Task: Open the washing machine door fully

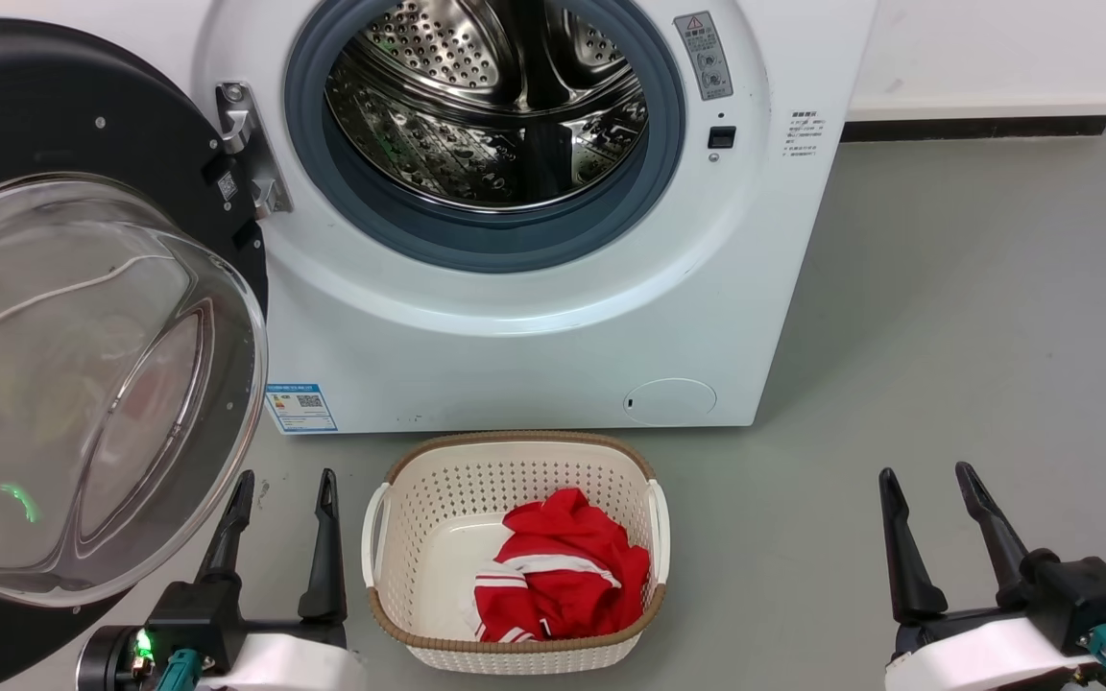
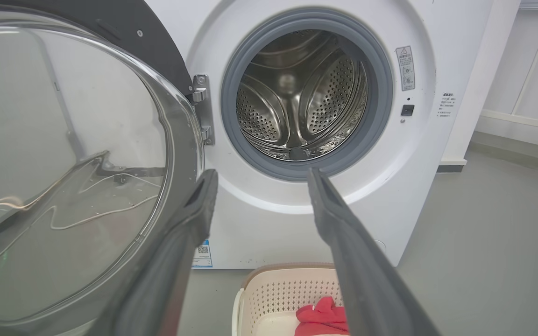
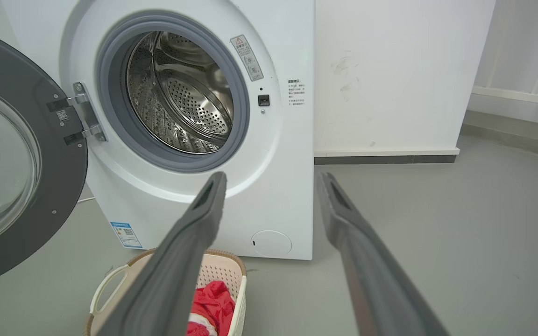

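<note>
The left gripper (image 1: 286, 475) has its two long dark fingers spread apart, a clear gap between them, and it holds nothing. The right gripper (image 1: 925, 470) stands the same way, fingers parted and empty, well off to the right of the left one.

Just to the left of the left gripper is the large round glossy black washing machine door with its bulging clear glass bowl (image 1: 83, 365). It is swung wide out from the machine on a metal hinge (image 1: 251, 149) that sits ahead of the left gripper's left finger. The bowl's rim lies very close to that finger; I cannot tell whether they touch.

Ahead of the left gripper and a little to its right stands the big white front-loading washing machine (image 1: 534, 345). Its perforated steel drum (image 1: 486, 106) is uncovered inside a grey-blue rubber ring (image 1: 476, 245). A blue label sticker (image 1: 300, 408) is low on the front, straight ahead of the left gripper's fingertips.

Between the two grippers, nearer the left one, a cream perforated plastic basket with a brown rim (image 1: 515, 441) sits on the grey floor (image 1: 947, 336), with a red and white garment (image 1: 563, 576) in it. Ahead of the right gripper is bare floor.
</note>
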